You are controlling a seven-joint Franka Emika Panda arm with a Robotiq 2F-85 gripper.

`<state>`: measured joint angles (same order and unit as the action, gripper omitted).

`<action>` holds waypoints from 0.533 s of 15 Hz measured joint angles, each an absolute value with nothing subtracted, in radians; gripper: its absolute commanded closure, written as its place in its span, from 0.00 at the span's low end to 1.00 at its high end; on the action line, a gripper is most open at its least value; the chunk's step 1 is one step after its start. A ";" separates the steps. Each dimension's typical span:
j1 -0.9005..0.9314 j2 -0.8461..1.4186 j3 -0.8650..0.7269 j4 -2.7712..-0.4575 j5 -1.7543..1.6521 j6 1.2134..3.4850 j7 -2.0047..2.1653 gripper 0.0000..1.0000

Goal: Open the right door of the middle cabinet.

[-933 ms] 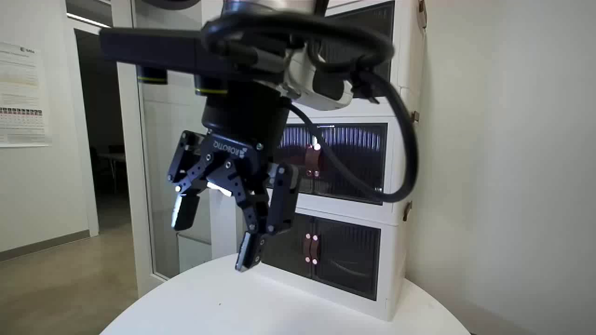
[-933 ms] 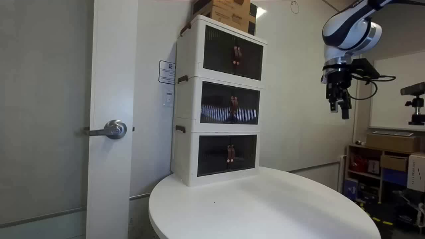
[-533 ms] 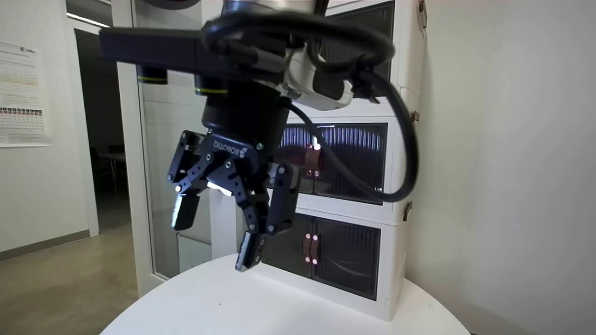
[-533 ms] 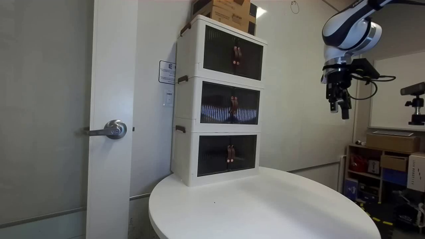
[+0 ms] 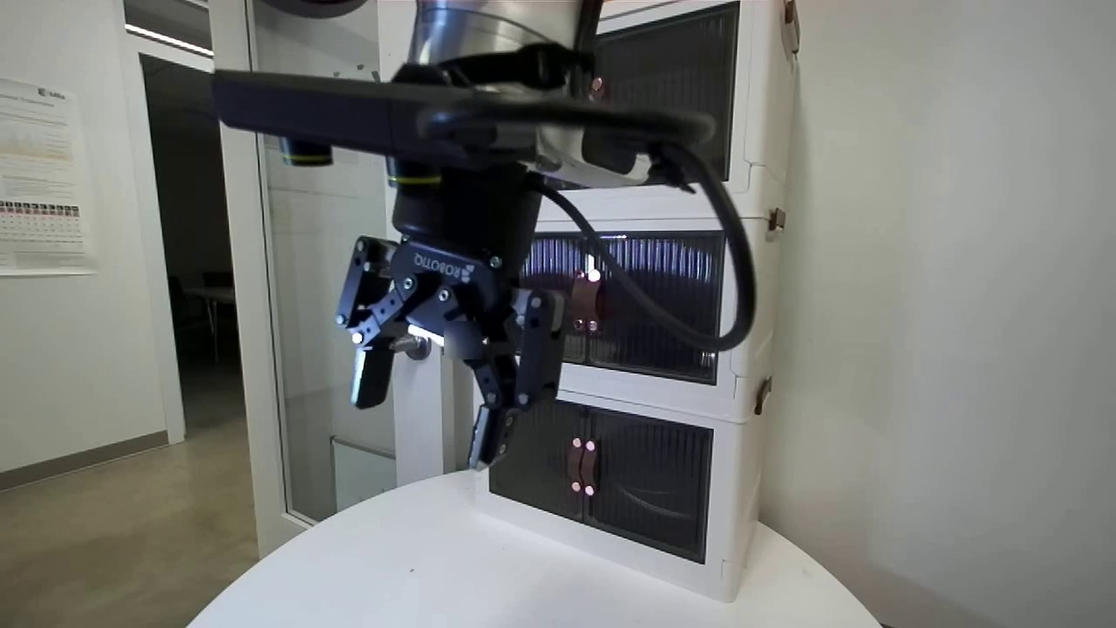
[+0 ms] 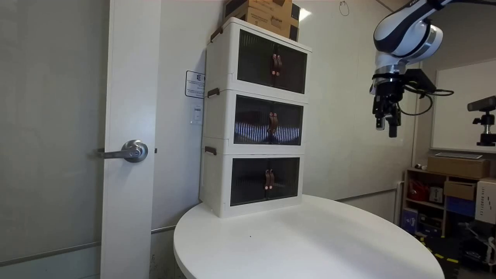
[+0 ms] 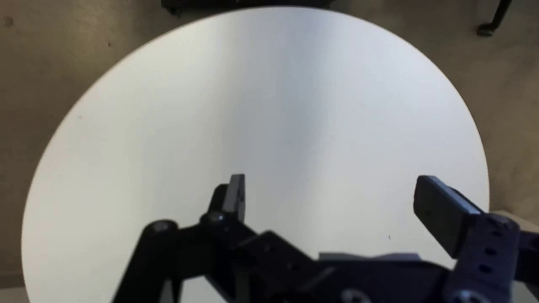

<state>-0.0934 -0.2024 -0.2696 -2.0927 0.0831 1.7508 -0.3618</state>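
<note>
The middle cabinet is the middle box of a white three-tier stack, also in an exterior view. Its right door is a dark see-through panel, shut, in both exterior views. My cable crosses it in an exterior view. Brown handles sit side by side at the centre seam. My gripper points down, open and empty, above the table and apart from the stack; it also shows in an exterior view. In the wrist view its fingers are wide apart, with only the white tabletop between them.
The stack stands on a round white table. The top cabinet and bottom cabinet have like dark doors, shut. A cardboard box lies on top. A wall stands behind. A camera on a stand is at the right.
My gripper has moved slightly rightward in an exterior view and leftward toward the stack in an exterior view. It stays open. The doors have not moved.
</note>
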 measured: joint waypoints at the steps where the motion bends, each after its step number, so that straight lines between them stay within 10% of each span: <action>1: -0.091 -0.201 -0.264 -2.089 0.124 1.789 -0.378 0.00; 8: -0.066 -0.125 -0.236 -1.967 0.404 1.994 -0.594 0.00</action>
<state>-0.0656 -0.1252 -0.2360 -1.9674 0.4036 1.9941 -0.5941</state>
